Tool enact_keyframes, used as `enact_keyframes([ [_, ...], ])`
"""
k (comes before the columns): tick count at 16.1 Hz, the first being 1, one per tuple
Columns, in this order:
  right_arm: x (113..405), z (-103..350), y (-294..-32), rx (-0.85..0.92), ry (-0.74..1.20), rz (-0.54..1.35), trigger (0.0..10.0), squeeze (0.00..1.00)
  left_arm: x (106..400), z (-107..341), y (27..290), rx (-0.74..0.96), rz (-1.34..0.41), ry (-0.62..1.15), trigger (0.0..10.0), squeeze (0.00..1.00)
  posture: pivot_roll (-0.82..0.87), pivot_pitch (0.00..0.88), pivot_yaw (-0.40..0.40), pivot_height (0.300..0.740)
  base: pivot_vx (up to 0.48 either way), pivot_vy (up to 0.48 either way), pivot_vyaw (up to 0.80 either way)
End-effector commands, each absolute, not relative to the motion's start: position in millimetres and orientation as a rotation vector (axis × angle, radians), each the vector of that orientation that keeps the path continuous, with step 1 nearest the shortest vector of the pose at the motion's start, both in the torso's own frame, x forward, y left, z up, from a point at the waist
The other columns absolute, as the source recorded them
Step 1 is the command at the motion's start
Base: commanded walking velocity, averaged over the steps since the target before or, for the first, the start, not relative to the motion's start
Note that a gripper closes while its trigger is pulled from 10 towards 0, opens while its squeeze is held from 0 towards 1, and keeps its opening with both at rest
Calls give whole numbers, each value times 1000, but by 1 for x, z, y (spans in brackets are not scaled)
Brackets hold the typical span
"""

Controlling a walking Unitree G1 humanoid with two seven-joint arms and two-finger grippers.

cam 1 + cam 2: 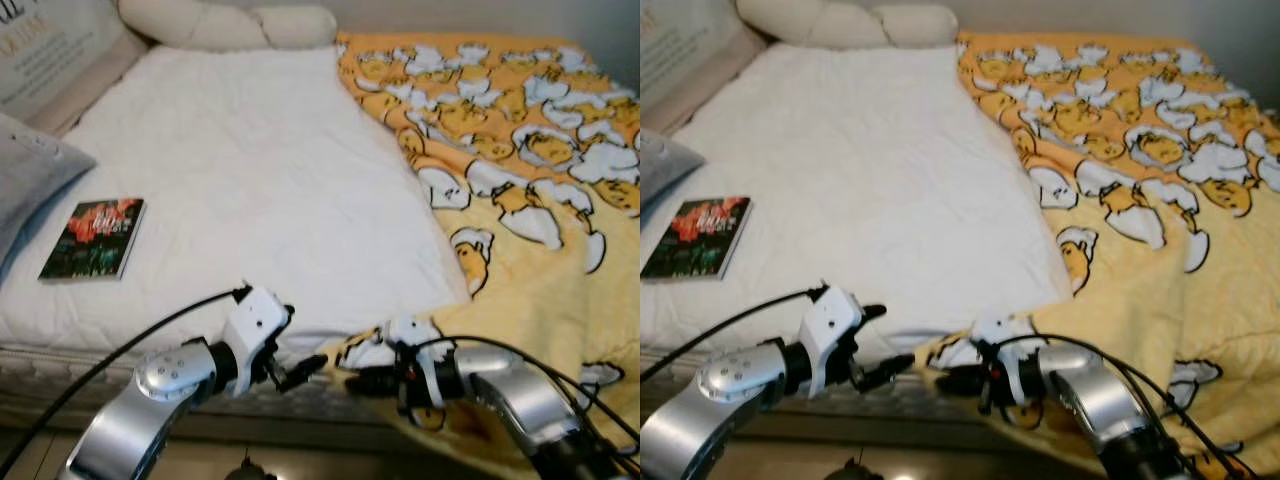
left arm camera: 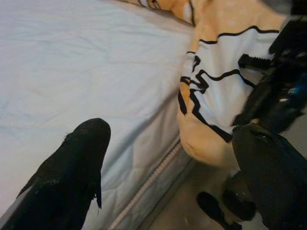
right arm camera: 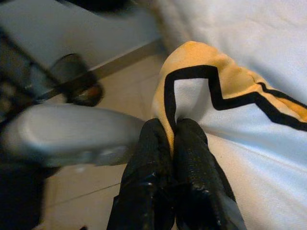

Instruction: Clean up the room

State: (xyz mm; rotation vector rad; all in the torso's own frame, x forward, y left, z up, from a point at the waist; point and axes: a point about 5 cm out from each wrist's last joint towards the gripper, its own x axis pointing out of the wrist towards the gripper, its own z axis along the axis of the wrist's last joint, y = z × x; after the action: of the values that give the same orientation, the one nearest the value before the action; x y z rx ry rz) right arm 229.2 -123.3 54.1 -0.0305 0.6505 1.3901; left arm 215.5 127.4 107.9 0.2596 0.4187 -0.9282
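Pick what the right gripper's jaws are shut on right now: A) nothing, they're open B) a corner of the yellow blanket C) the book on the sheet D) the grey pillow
B: in the right wrist view the right gripper has its jaws pinched together on the black-outlined corner of the yellow blanket at the bed's near edge, while the book lies untouched on the white sheet.

No legible text: book [image 1: 94, 238] cover lettering and large cushion [image 1: 40, 45] print too blurred.

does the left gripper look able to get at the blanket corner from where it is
Probably yes. The left gripper is open at the mattress edge, and the blanket corner hangs just beyond its fingers with nothing between. The right gripper, already pinching that corner, crowds the spot.
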Motion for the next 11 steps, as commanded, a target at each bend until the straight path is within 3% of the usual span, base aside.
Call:
enact_keyframes([
  [1,224,56,-118,-33,645,1439,0,0,212,108,126,264,-945,422,10000,737,58,15,21,740,0,0,0],
  [2,238,49,-120,-112,645,1278,10000,0,217,109,125,269,-937,416,10000,733,60,12,22,740,0,0,0],
  [3,244,48,-120,-92,652,1202,10000,820,219,110,126,273,-931,411,10000,733,62,8,22,740,0,0,0],
  [4,245,48,-120,-86,656,1163,10000,1000,220,110,126,274,-929,410,10000,733,62,8,22,740,0,0,0],
  [11,250,52,-115,-54,620,936,10000,1000,229,110,127,304,-923,392,10000,706,45,0,36,740,0,0,0],
])
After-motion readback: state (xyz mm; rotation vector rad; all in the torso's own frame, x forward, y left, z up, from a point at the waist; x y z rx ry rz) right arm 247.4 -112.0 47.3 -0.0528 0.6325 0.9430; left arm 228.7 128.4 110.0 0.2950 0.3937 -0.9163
